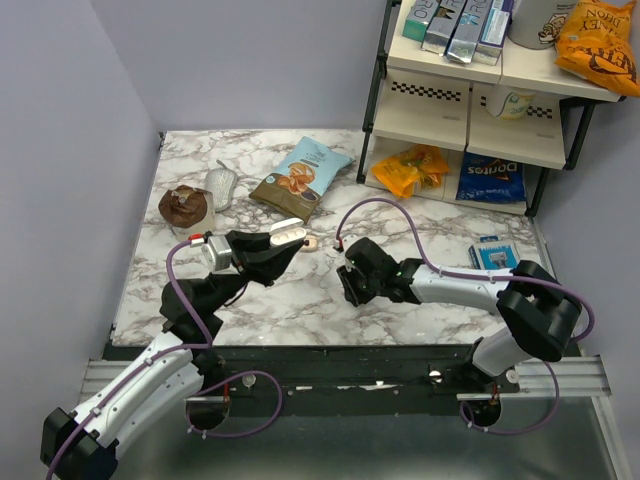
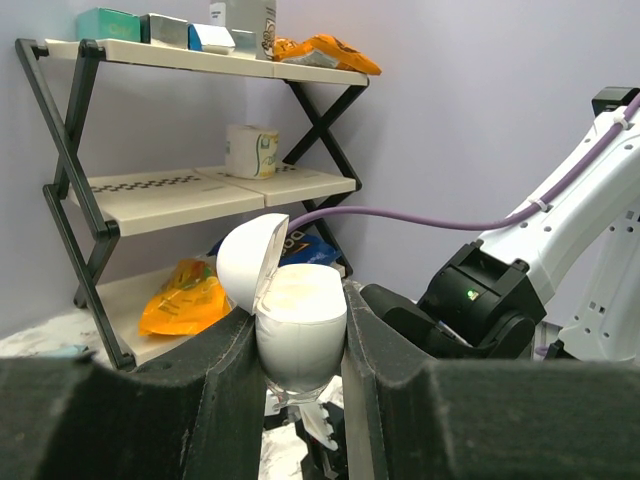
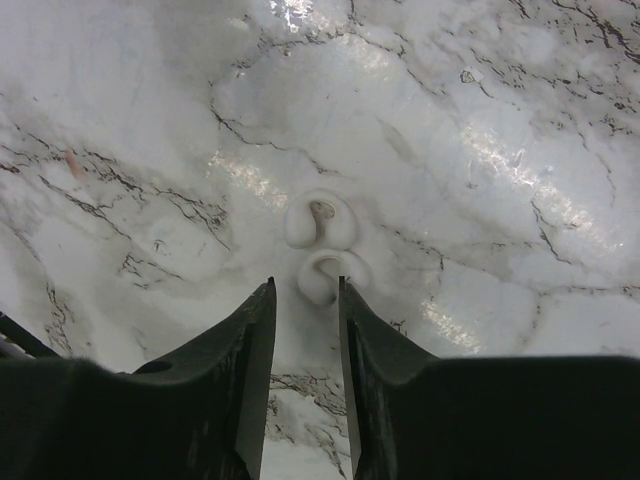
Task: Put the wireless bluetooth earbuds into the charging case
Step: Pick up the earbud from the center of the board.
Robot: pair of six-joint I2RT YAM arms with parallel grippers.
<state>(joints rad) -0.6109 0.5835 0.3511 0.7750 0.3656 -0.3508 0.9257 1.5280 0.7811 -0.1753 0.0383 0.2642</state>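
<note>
The charging case [image 2: 300,335] is white with its lid [image 2: 245,262] hinged open, showing a pale tan inner face. My left gripper [image 2: 298,305] is shut on the case body and holds it above the table; in the top view the gripper [image 1: 281,246] and the case [image 1: 287,232] are left of centre. Two small white earbuds lie touching on the marble in the right wrist view, one farther [image 3: 320,220] and one nearer [image 3: 331,276]. My right gripper [image 3: 305,284] is open, low over the table, its tips just short of the nearer bud. In the top view the right gripper [image 1: 351,286] hides the buds.
A shelf rack [image 1: 470,110] with snack bags and boxes stands at the back right. A chip bag [image 1: 302,177], a muffin [image 1: 186,207] and a wrapped item [image 1: 221,186] lie at the back left. A blue box [image 1: 492,254] lies at the right.
</note>
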